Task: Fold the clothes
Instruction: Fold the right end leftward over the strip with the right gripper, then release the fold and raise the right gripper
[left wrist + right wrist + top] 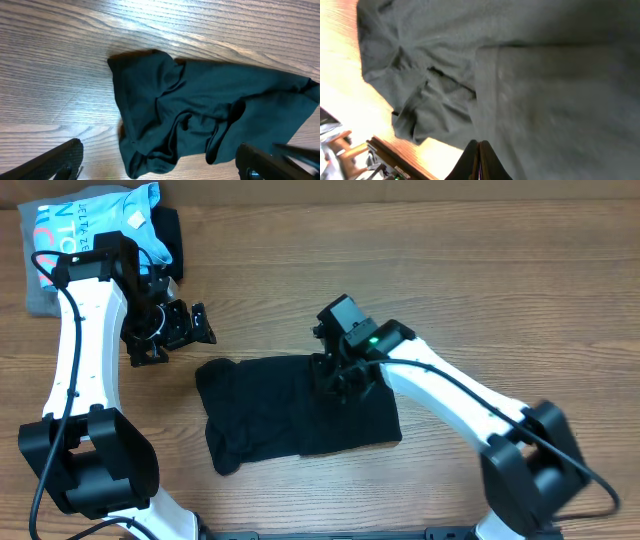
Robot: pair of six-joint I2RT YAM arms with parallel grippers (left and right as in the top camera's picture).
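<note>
The clothes (pixel 295 408), a black T-shirt, lie in a rough rectangle on the wooden table, rumpled along the left edge. In the left wrist view the clothes (pixel 200 110) spread below the camera with creased folds. My left gripper (pixel 182 335) hovers up and to the left of them, open and apart from the fabric; its dark fingers (pixel 57 160) frame the lower corners of that view with nothing between them. My right gripper (pixel 340 378) is over the garment's upper right part. Its fingertips (pixel 478 146) are pressed together just above the cloth (pixel 535 85), and no fabric shows between them.
A light-blue shirt with dark lettering (pixel 95 220) lies on a grey folded garment (pixel 35 292) at the far left corner, just behind the left arm. Bare wood table (pixel 480 270) stretches to the right and behind the black shirt.
</note>
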